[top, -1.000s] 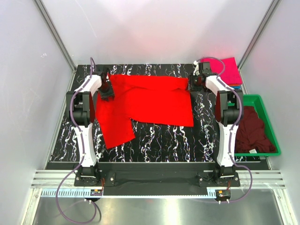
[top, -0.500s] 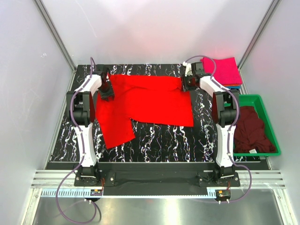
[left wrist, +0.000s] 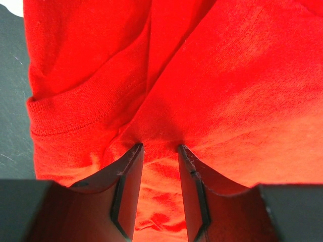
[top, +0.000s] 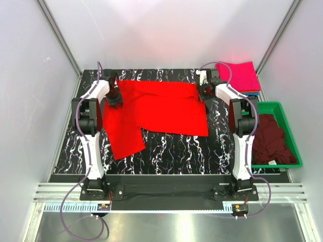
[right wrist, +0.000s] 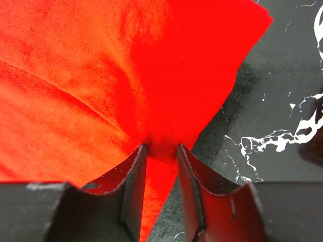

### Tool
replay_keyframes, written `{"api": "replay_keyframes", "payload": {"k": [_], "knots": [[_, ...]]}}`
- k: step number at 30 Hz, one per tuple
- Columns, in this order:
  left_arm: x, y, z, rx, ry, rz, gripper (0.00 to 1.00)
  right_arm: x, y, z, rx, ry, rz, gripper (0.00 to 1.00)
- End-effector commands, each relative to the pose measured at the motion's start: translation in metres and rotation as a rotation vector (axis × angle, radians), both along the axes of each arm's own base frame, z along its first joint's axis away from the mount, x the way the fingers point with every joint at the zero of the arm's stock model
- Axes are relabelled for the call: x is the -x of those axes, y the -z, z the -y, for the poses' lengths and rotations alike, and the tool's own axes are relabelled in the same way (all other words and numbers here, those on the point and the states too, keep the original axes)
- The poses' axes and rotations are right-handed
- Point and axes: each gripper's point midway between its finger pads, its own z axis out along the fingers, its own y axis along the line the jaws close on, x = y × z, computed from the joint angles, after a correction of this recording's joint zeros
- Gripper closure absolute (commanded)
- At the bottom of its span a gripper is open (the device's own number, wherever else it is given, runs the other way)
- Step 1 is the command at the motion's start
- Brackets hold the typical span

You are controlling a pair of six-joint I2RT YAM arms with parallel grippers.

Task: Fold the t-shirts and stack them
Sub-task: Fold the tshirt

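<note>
Red t-shirt (top: 161, 108) lies flat on the black, white-veined table (top: 171, 148), in the far half, between the two arms; its long side runs left to right; at the left a broad flap of it reaches toward the near edge, so the outline is an L rather than a rectangle.

Left gripper (left wrist: 160, 147) sits at the shirt's far-left part; in the left wrist view we see red cloth gathered between the two dark fingers (left wrist: 126, 186), creases fanning out from the tips; it is part open over the red t-shirt; a ribbed sleeve hem (left wrist: 65, 108) lies just left of the fingers, with bare table beyond it.

Right gripper (right wrist: 161, 146) sits at the shirt's far-right corner; in the right wrist view the cloth narrows into the gap between its fingers and puckers there; it is still closing on the red t-shirt, close to the edge, with bare table just to the right.

Magenta-pink t-shirt (top: 241, 75) lies folded as a flat rectangle at the far-right corner of the table, apart from the red one.

Dark maroon t-shirt (top: 272, 138) is crumpled inside the green bin (top: 277, 165), which stands at the table's right side beside the right arm.
</note>
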Motion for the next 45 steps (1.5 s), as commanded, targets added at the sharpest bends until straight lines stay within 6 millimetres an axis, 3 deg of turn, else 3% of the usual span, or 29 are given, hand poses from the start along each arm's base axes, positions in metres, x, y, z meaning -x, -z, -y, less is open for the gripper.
{"api": "replay_keyframes", "payload": {"k": [1,2,4,7,15,17,20,22,24,28,29,33,34,36,37,39,40,41,45], "knots": [[-0.005,0.015,-0.008,-0.023,-0.013,-0.013,0.61,-0.007,-0.031,0.004,0.045,-0.015,0.082,0.63],[-0.005,0.016,-0.008,-0.021,-0.013,-0.013,0.61,-0.009,-0.032,0.006,0.056,-0.012,0.092,0.66],[-0.005,0.016,-0.007,-0.023,-0.010,-0.013,0.63,-0.013,-0.036,0.010,0.080,0.000,0.108,0.85],[-0.006,0.016,-0.010,-0.028,-0.016,-0.018,0.63,-0.019,-0.045,0.024,0.160,0.008,0.151,1.00],[-0.004,0.018,-0.012,-0.034,-0.015,-0.033,0.63,-0.027,-0.056,0.035,0.199,0.009,0.186,1.00],[-0.004,0.017,-0.014,-0.042,-0.016,-0.033,0.59,-0.027,-0.058,0.037,0.212,0.003,0.195,1.00],[-0.003,0.017,-0.015,-0.042,-0.014,-0.036,0.59,-0.028,-0.060,0.040,0.226,0.014,0.208,0.92],[-0.001,0.017,-0.015,-0.041,-0.015,-0.041,0.59,-0.025,-0.062,0.035,0.195,0.016,0.202,0.71],[0.001,0.016,-0.018,-0.061,-0.024,-0.047,0.60,-0.022,-0.066,0.033,0.169,0.034,0.195,0.61],[0.010,0.006,-0.032,-0.134,-0.056,-0.047,0.62,-0.022,-0.090,0.022,-0.001,0.099,0.195,0.60],[0.008,-0.003,-0.036,-0.151,-0.067,-0.024,0.62,-0.027,-0.100,0.021,-0.040,0.122,0.204,0.62],[0.000,-0.010,-0.031,-0.127,-0.063,0.007,0.60,-0.045,-0.107,0.011,-0.192,0.202,0.178,0.74],[0.001,-0.010,-0.030,-0.122,-0.062,-0.004,0.60,-0.047,-0.094,0.003,-0.248,0.222,0.134,0.76],[-0.003,-0.011,-0.030,-0.119,-0.058,-0.001,0.60,-0.058,-0.106,-0.006,-0.301,0.221,0.140,0.77],[-0.004,-0.013,-0.030,-0.119,-0.057,0.005,0.59,-0.061,-0.098,-0.009,-0.331,0.238,0.121,0.76],[-0.005,-0.015,-0.031,-0.127,-0.052,0.014,0.59,-0.070,-0.102,-0.014,-0.359,0.240,0.131,0.74],[-0.005,-0.015,-0.031,-0.128,-0.050,0.015,0.58,-0.072,-0.086,-0.017,-0.373,0.247,0.095,0.73],[-0.006,-0.016,-0.031,-0.130,-0.044,0.016,0.58,-0.075,-0.090,-0.018,-0.380,0.250,0.090,0.74],[-0.009,-0.015,-0.032,-0.134,-0.036,0.017,0.58,-0.073,-0.065,-0.013,-0.364,0.315,0.021,0.59]]}}
